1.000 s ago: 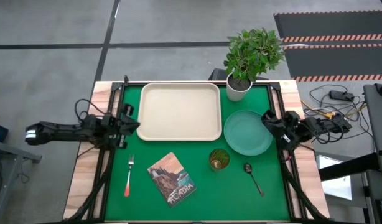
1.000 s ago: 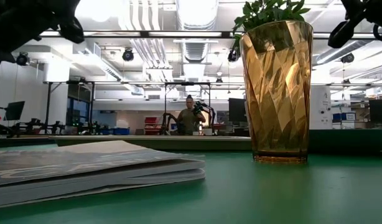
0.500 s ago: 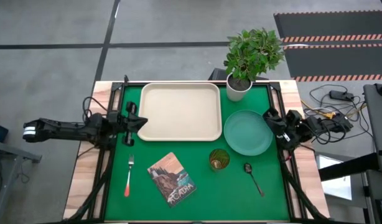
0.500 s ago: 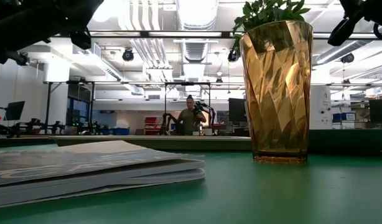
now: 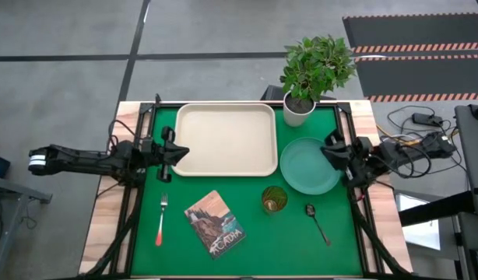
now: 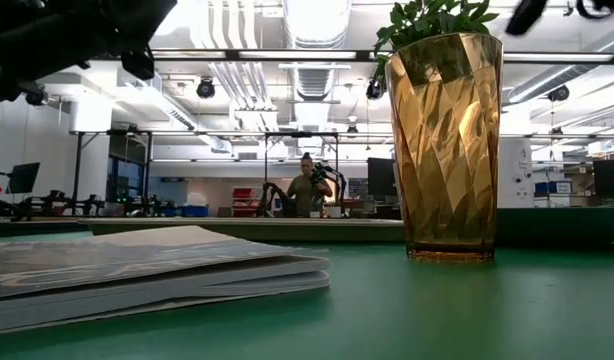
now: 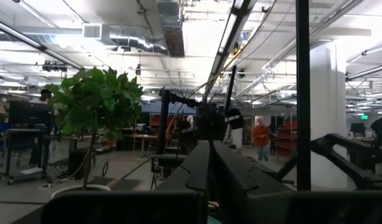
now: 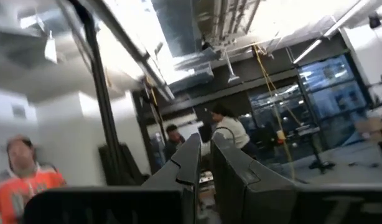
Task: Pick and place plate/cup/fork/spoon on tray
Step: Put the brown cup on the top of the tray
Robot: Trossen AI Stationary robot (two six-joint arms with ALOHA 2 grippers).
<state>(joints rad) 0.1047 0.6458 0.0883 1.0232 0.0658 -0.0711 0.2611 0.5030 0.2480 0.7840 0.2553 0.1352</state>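
Nothing placed yet: tray (image 5: 223,139) bare, at the rear of the surface (image 5: 247,241), left of centre.

Change over the last second:
- Left end effector (image 5: 177,153) has advanced from the left edge toward the tray; its tip now sits over the tray's front-left corner. Whether it touches the rim cannot be told. In the left wrist view the fingers (image 7: 200,168) lie nearly together, only a narrow slit between them, nothing held.
- Right end effector (image 5: 332,149) has shifted slightly inward and sits at the right rim of the plate (image 5: 309,165); contact not resolvable from above. In the right wrist view the fingers (image 8: 191,158) show a narrow gap, nothing between them.

Object positions:
- Plate: flat on the surface, just right of the tray, in front of the potted plant (image 5: 315,70).
- Cup (image 5: 274,200): upright, near the front-left of the plate, apart from it. Right of centre in the low view (image 6: 445,145).
- Spoon (image 5: 317,222): toward the front-right, beside the cup.
- Fork (image 5: 161,220): near the left edge, handle toward the front.
- Book (image 5: 215,223): between fork and cup; not part of the task.

Judgement: only the right arm is still approaching. The right looks committed to the plate, likely a rim pinch. The left's aim is less clear; the fork is its nearest item, yet it hovers at the tray corner, possibly to steady the tray.
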